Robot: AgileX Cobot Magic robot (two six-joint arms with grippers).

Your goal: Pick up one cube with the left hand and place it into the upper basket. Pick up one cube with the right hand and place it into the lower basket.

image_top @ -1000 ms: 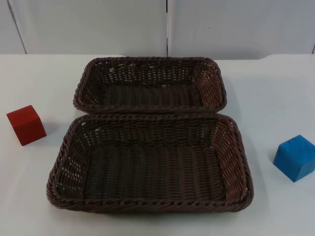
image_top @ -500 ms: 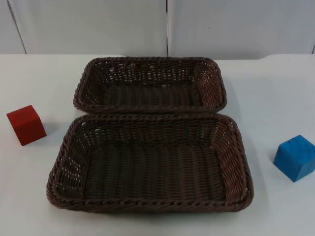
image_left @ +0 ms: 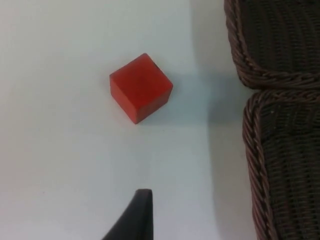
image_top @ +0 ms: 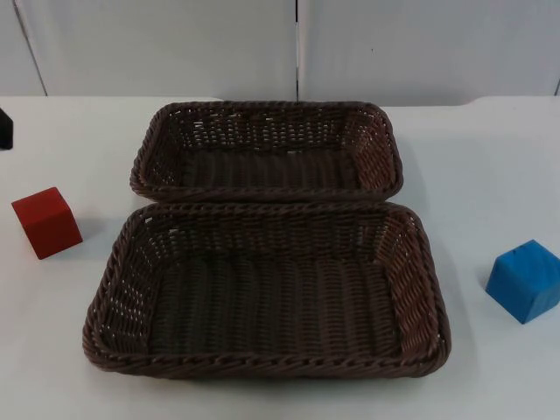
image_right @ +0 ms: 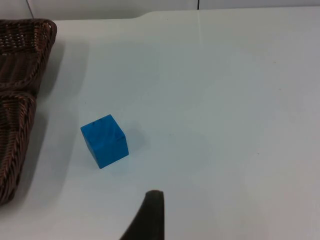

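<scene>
We see two dark brown wicker baskets in the middle of the white desk (image_top: pixel 490 157): the upper basket (image_top: pixel 267 114) toward the far edge, the lower basket (image_top: pixel 262 359) toward the near edge, their rims touching. The red cube (image_top: pixel 47 221) sits near the desk's left edge, the blue cube (image_top: pixel 525 280) near its right edge (both well apart from the baskets). The left claw (image_top: pixel 4 129) hovers at the left edge, beyond the red cube; we cannot tell whether it is spread. One right claw fingertip (image_right: pixel 150 215) hangs above the desk near the blue cube; its state is unclear too.
</scene>
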